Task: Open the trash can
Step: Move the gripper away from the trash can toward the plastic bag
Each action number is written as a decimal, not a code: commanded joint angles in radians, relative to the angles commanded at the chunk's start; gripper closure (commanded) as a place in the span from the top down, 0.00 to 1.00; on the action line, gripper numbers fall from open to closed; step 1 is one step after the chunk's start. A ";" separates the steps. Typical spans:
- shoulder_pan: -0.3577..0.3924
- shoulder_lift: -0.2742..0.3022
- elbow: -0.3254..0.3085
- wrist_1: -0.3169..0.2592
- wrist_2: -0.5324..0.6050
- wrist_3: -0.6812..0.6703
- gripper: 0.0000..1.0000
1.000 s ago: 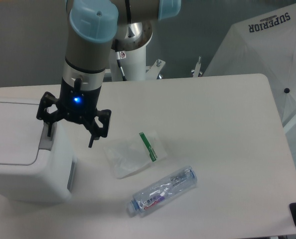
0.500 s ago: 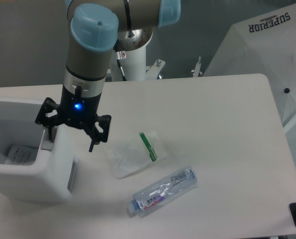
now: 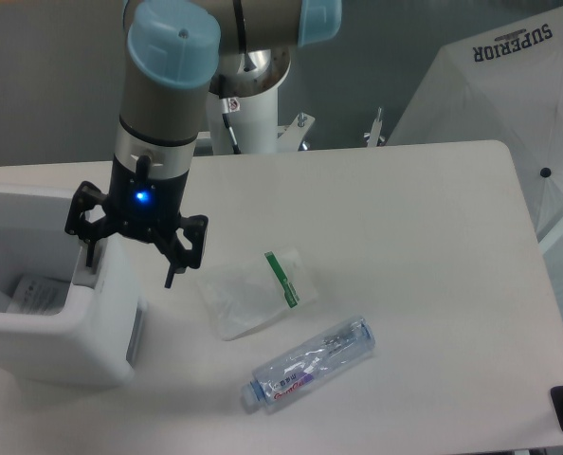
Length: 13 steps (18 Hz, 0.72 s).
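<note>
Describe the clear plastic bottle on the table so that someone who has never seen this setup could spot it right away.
Start at the white table and look to its near edge, right of the big white trash can. The plastic bottle lies on its side there, just in front of a flat clear bag with a green strip. It is the only round, see-through thing, with a printed label near its lower left end.

Cut off and hidden parts
The trash can runs off the left edge; the hand hides its push tab.
</note>
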 joint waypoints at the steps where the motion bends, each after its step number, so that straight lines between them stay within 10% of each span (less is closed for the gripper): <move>1: 0.025 0.000 -0.003 0.008 0.009 0.015 1.00; 13: 0.295 -0.098 -0.021 0.057 0.178 0.360 1.00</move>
